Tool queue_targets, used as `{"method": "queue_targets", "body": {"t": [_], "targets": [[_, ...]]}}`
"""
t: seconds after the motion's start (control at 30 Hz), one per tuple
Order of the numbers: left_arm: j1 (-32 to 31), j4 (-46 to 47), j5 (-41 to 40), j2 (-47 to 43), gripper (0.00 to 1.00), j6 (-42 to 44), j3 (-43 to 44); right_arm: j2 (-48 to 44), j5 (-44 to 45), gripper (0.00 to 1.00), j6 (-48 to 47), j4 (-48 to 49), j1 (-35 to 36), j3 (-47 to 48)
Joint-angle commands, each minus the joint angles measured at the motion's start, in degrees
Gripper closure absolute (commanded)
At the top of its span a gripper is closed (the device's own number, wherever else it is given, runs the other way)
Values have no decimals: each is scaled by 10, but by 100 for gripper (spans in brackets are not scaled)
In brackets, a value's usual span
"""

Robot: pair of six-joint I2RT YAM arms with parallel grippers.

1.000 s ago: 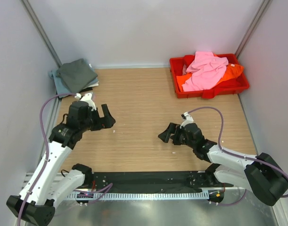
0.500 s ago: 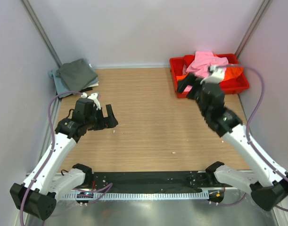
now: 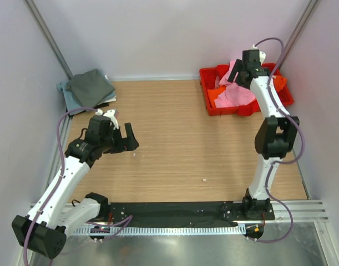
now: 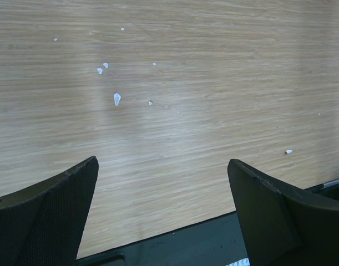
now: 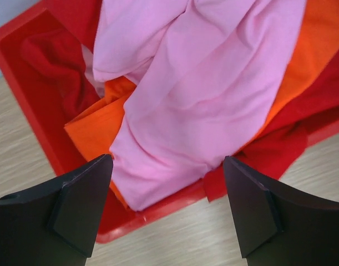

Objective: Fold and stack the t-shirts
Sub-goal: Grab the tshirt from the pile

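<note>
Well left of the red tray (image 3: 274, 104), the left claw (image 4: 162, 166) hovers spread over the desk (image 3: 175, 138); the right claw (image 5: 167, 160), spread and empty, hangs above the tray's near wall. A clean pick likely means pinching one fold of the pink t-shirt (image 5: 213, 100) alone, sparing the orange t-shirt (image 5: 94, 130) crumpled beneath it in the tray. Far left of the tray, a dark grey t-shirt (image 3: 90, 87) tops a pale blue-grey t-shirt (image 3: 62, 88).

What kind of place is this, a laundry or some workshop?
Probably a robot test booth, not a laundry: a wooden table boxed in by plain pale walls, a left arm and right arm bolted at its near edge, and one red tray of crumpled shirts.
</note>
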Motion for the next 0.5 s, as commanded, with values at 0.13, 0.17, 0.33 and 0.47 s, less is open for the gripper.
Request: {"method": "queue_targets", "body": {"t": [0.13, 0.17, 0.33, 0.47], "targets": [[-2, 10, 3, 2, 1, 4, 5, 150, -20, 15, -12, -100, -15, 238], [-2, 9, 0, 1, 1, 4, 5, 159, -33, 15, -11, -96, -15, 243], [-2, 11, 0, 3, 1, 3, 4, 200, -46, 17, -3, -73, -40, 255], [-2, 10, 2, 10, 1, 3, 6, 217, -49, 17, -3, -65, -43, 259]]}}
